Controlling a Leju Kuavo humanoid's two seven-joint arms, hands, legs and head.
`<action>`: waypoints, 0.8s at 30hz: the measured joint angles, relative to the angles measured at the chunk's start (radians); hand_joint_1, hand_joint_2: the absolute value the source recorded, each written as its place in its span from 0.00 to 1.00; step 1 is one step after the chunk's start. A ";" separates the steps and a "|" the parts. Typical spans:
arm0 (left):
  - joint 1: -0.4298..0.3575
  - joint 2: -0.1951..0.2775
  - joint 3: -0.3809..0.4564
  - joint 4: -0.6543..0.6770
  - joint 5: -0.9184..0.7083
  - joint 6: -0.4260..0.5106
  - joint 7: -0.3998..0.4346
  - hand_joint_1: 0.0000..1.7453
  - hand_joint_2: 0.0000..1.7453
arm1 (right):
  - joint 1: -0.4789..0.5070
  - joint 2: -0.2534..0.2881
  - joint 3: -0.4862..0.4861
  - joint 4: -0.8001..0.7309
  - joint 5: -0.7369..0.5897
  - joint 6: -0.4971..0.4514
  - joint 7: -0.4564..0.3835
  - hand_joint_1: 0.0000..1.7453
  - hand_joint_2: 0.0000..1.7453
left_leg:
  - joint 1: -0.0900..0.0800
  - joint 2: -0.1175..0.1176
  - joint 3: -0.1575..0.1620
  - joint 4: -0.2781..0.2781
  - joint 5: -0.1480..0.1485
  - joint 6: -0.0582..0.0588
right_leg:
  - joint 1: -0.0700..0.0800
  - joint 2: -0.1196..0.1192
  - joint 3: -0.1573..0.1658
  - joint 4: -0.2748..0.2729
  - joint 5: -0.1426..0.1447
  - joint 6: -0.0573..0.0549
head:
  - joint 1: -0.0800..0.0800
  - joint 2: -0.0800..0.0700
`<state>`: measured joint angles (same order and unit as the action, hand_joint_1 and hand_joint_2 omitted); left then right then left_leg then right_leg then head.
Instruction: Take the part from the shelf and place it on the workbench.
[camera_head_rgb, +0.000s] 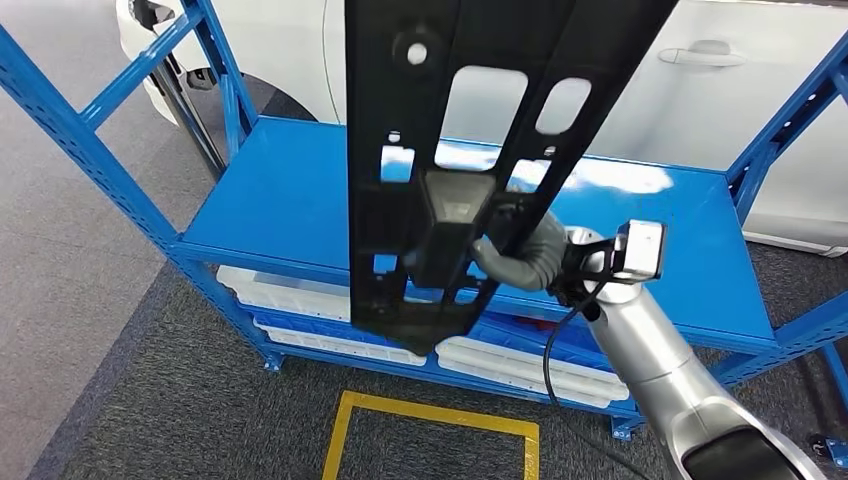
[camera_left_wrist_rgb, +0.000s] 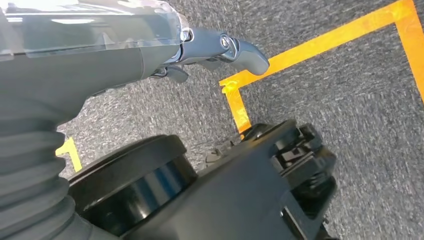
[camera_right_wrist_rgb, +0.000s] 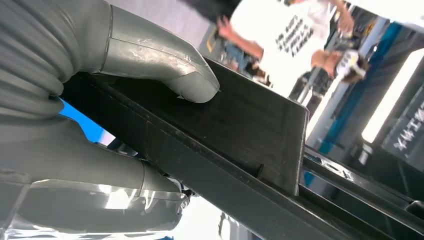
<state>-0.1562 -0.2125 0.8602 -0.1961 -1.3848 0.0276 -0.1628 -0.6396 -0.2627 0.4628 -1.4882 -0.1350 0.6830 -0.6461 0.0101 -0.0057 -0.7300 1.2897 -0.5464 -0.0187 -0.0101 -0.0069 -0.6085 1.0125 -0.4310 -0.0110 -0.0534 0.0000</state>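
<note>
A long black plastic part (camera_head_rgb: 470, 150) with several cut-out holes hangs upright in front of the blue shelf (camera_head_rgb: 300, 200), lifted off it. My right hand (camera_head_rgb: 515, 250) grips it near its lower middle, mostly hidden behind the panel. In the right wrist view the grey thumb (camera_right_wrist_rgb: 185, 75) presses on the part's black ribbed edge (camera_right_wrist_rgb: 240, 130), with fingers under it. My left hand (camera_left_wrist_rgb: 220, 50) hangs down over grey carpet, its fingers held open with nothing in them.
The blue shelf's top board (camera_head_rgb: 650, 230) is bare; white trays (camera_head_rgb: 300, 300) lie on its lower level. A white car (camera_head_rgb: 740, 80) stands behind. Yellow floor tape (camera_head_rgb: 430, 415) marks a square in front. A person in a white shirt (camera_right_wrist_rgb: 290, 35) is in the background.
</note>
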 joint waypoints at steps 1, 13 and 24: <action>0.000 0.000 0.000 0.000 0.000 -0.001 -0.002 0.00 1.00 | 0.025 -0.002 0.008 -0.012 0.011 0.000 -0.008 1.00 1.00 | 0.000 0.000 0.024 -0.050 0.031 0.002 | 0.000 0.001 0.001 0.001 -0.001 0.001 | 0.000 0.000; -0.001 -0.001 0.002 0.000 0.006 -0.004 -0.033 0.00 1.00 | 0.173 -0.003 0.059 -0.064 0.060 -0.001 -0.039 1.00 1.00 | -0.002 0.001 0.132 -0.277 0.115 0.054 | -0.004 0.007 -0.105 0.244 -0.133 0.053 | 0.000 0.000; -0.002 0.000 0.002 0.000 0.002 0.016 -0.031 0.00 1.00 | 0.222 -0.009 0.058 -0.093 0.075 -0.002 -0.039 1.00 1.00 | -0.007 0.000 0.130 -0.258 0.098 0.018 | 0.000 0.006 0.016 -0.002 -0.012 0.014 | 0.000 0.000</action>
<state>-0.1585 -0.2127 0.8621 -0.1961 -1.3830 0.0441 -0.1939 -0.4178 -0.2722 0.5213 -1.5810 -0.0603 0.6807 -0.6847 0.0034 -0.0056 -0.6001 1.0318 -0.4488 -0.0011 -0.0096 -0.0013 -0.5929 1.0108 -0.4428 0.0030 -0.0535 0.0000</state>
